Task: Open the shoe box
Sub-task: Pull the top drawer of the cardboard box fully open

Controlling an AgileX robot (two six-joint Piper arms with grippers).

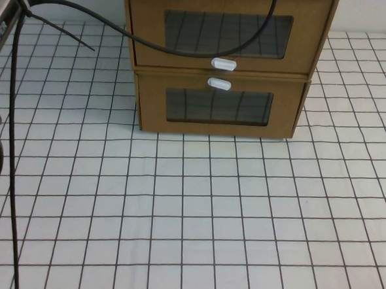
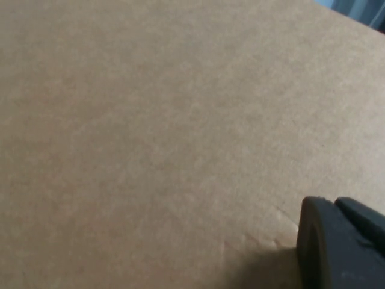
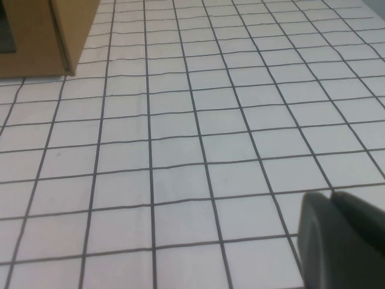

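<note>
Left claw [image 2: 340,244] hangs close to the shoe box [image 1: 149,106] at the back of the table [image 1: 209,204], its state unclear; right claw [image 3: 340,238], closed and empty, hovers over the table. Pull a white handle [image 1: 223,64] straight outward.

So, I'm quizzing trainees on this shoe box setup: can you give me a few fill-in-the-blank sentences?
The two stacked shoe boxes each carry a ___ handle.
The left gripper hangs close to plain brown ___.
The right gripper, fingers shut, hovers over the gridded ___.
Missing words: white; cardboard; table.
</note>
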